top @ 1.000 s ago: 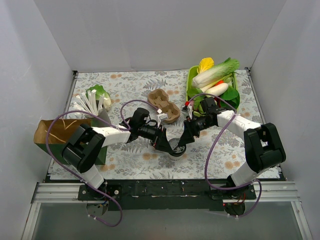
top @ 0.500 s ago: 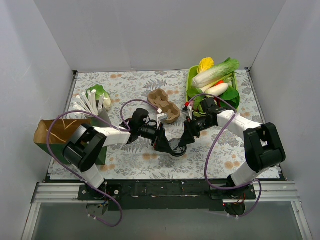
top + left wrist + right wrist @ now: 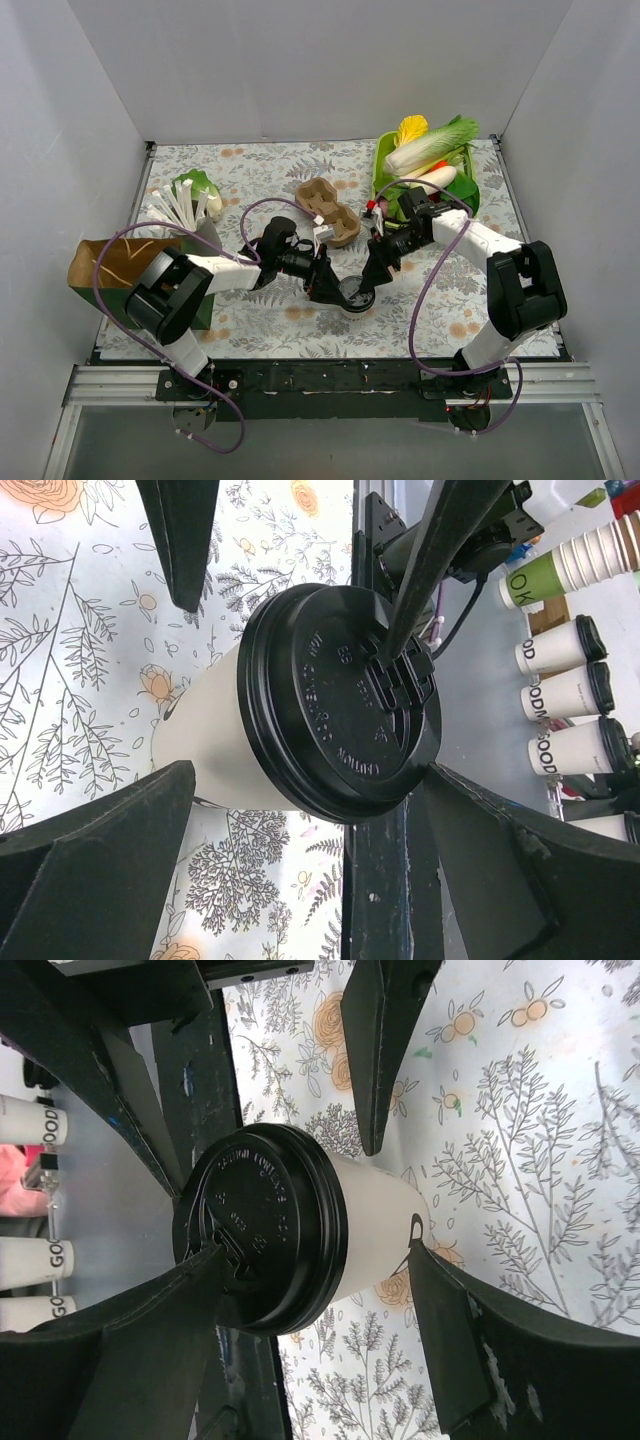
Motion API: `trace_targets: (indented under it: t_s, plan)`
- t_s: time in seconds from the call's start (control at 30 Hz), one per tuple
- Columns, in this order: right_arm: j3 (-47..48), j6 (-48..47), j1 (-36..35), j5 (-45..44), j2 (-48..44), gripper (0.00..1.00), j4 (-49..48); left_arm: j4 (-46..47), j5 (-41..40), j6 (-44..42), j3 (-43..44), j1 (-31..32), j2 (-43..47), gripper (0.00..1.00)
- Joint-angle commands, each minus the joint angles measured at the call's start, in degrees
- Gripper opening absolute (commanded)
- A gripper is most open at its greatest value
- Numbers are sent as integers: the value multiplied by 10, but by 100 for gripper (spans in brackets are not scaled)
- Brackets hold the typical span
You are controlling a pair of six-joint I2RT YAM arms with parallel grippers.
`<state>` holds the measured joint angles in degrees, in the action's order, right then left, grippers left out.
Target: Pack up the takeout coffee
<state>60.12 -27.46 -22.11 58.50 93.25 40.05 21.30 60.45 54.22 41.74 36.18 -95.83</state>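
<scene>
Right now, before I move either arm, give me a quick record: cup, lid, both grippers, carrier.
cup: white paper cup upright on the table, between both grippers
lid: black lid on the cup
left gripper: left gripper has a finger either side of the cup; contact cannot be told
right gripper: right gripper has one finger over the lid and the other behind the cup, from the opposite side
carrier: brown cardboard carrier behind the cup, apart from it

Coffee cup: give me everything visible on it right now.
The coffee cup is small and made of white paper. Its glossy black plastic lid is pressed on, with embossed lettering and a sip tab on top. It stands upright on the floral table, near the front middle. The left pincer straddles it and the right pincer has one finger over the lid, both open; whether any finger touches it is unclear.
</scene>
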Motion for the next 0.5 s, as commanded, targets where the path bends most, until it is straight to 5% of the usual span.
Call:
trace_targets:
  t_s: [0.0,0.47]
  plan:
    - [50,-56,7,-15,-16,82,59,-34,-62,-35,14,-2,25,98]
    - [76,-184,20,-71,-86,90,66,-159,-53,-108,138,-36,26,98]
